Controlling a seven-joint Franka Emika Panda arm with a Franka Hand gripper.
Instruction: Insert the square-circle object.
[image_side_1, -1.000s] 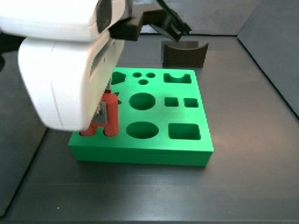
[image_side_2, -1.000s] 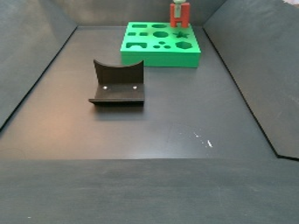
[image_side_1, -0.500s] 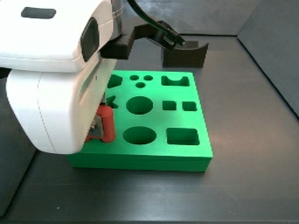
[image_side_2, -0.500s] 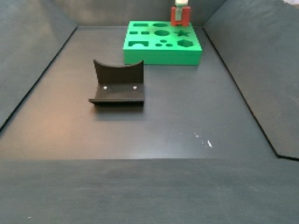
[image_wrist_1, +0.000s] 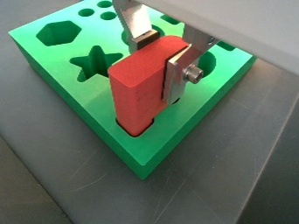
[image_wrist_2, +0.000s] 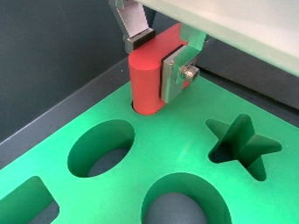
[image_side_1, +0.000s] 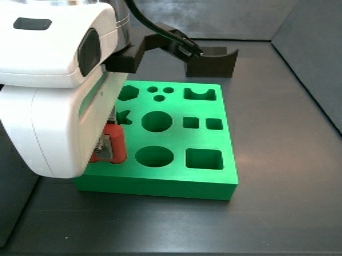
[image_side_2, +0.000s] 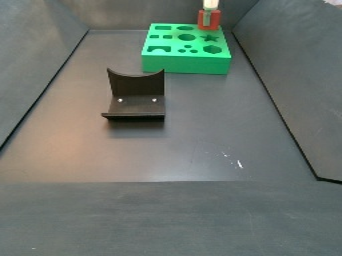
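At the green block's (image_wrist_1: 176, 114) corner, the end effector (image_wrist_1: 163, 54) pinches the square-circle object (image_wrist_1: 146, 86), whose lower end sits in its slot. Insertion is under way; next move: press straight down, then release.

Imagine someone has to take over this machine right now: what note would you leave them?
Gripper: shut on the red peg, at a far corner of the green block in a side view.
Peg: upright, its lower end already inside a hole in the block in both wrist views. How deep it sits cannot be told.
Dark fixture: apart on the floor, untouched.
Done: peg picked up, lined up, entered.
Left: probably press it fully down, open the fingers, lift away.
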